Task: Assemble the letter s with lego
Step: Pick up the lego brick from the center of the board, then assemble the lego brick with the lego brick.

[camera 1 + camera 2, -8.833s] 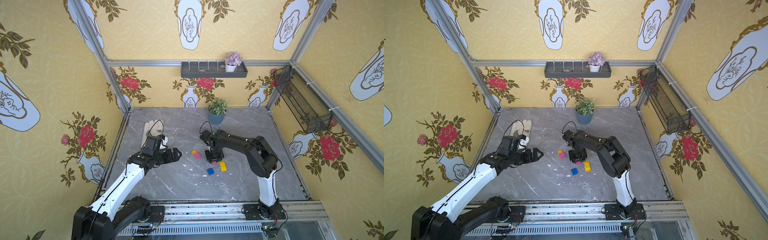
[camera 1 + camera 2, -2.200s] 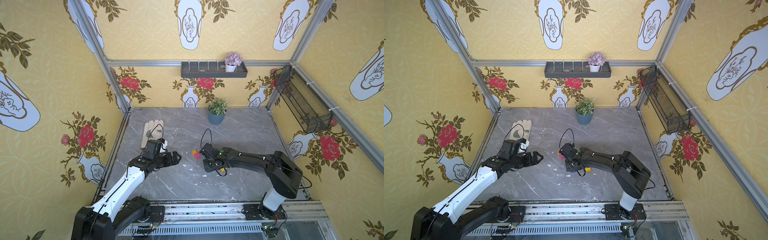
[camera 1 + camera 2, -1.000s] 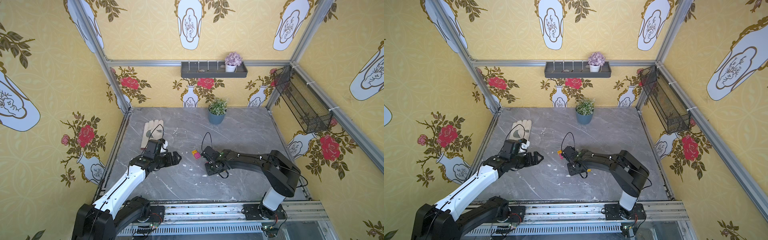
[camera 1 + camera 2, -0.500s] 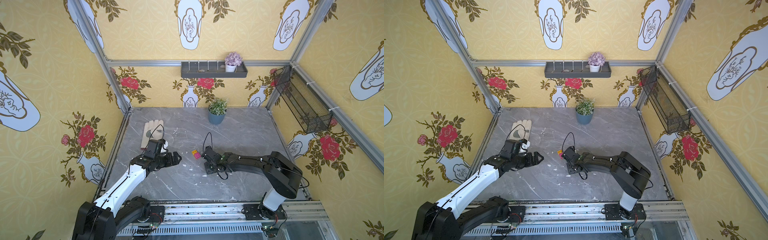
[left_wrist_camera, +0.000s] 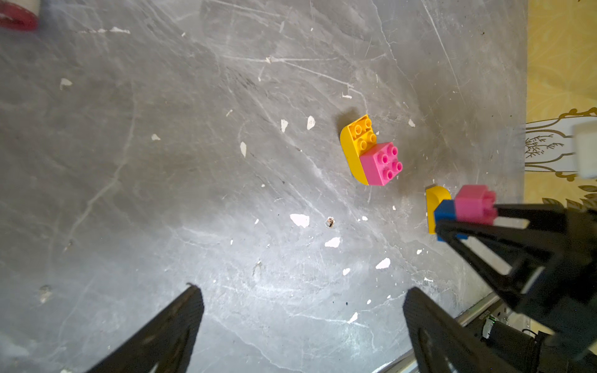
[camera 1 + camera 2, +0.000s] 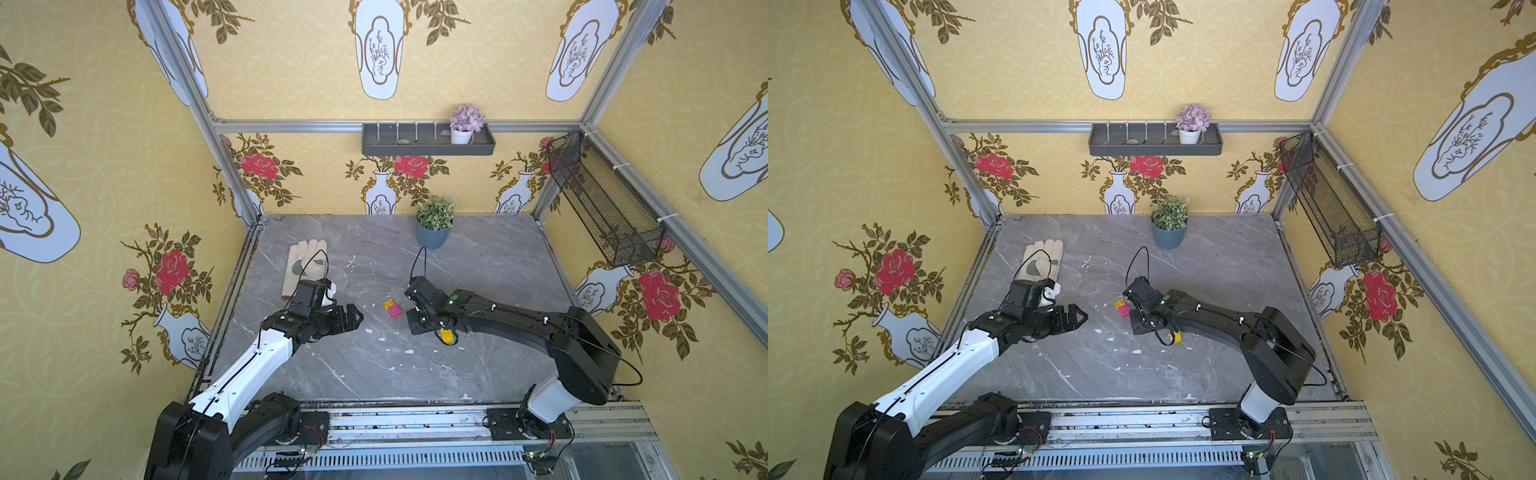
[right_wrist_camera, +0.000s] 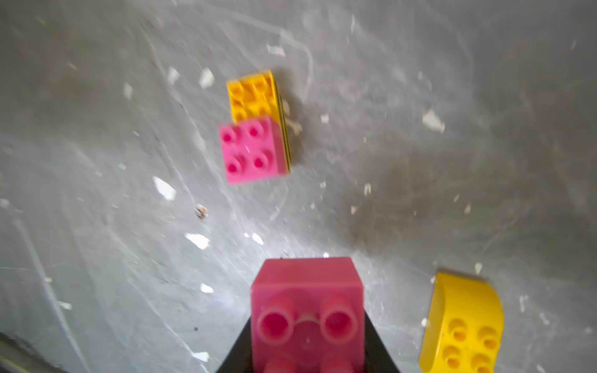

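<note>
Right gripper was clamped on a pink brick, with the yellow-pink pair just ahead.
On the table, the left gripper hung wide and empty, farther from the pair than the right; the pair lay studs up, long axis running away from the right gripper, pink end nearer; a blue brick sat against the held pink, joint unclear; a yellow brick lay loose beside.

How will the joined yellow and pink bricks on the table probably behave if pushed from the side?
The joined pair looks like small hard plastic, so probably stiff and light, sliding easily on the smooth table. The pink brick sits on one end of the yellow brick, whose side is rounded, so a high push might tip or rock it.
</note>
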Action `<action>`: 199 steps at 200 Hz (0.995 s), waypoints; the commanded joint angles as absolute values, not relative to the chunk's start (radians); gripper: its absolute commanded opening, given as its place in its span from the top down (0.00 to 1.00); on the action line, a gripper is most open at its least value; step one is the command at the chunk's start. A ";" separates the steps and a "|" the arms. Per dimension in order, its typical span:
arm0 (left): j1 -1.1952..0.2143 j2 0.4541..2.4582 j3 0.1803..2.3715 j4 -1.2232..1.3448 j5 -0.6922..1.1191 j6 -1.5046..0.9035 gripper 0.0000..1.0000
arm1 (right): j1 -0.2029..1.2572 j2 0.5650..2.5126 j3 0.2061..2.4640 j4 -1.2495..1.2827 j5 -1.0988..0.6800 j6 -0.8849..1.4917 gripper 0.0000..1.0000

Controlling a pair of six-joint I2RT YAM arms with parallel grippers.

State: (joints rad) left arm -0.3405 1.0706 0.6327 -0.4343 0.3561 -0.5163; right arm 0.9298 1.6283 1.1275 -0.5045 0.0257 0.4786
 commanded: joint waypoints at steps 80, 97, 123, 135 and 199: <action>-0.282 1.042 0.635 -0.302 0.378 -0.492 0.01 | 0.844 2.047 1.713 -0.890 -0.149 0.138 0.73; -0.278 1.031 0.637 -0.304 0.387 -0.479 0.01 | 0.845 2.085 1.748 -0.904 -0.131 0.116 0.73; -0.273 1.019 0.634 -0.310 0.390 -0.463 0.01 | 0.848 2.111 1.759 -0.904 -0.119 0.091 0.73; -0.270 1.017 0.633 -0.310 0.391 -0.460 0.01 | 0.847 2.114 1.756 -0.901 -0.118 0.082 0.73; -0.269 1.021 0.631 -0.322 0.390 -0.448 0.01 | 0.850 2.117 1.742 -0.869 -0.161 0.072 0.73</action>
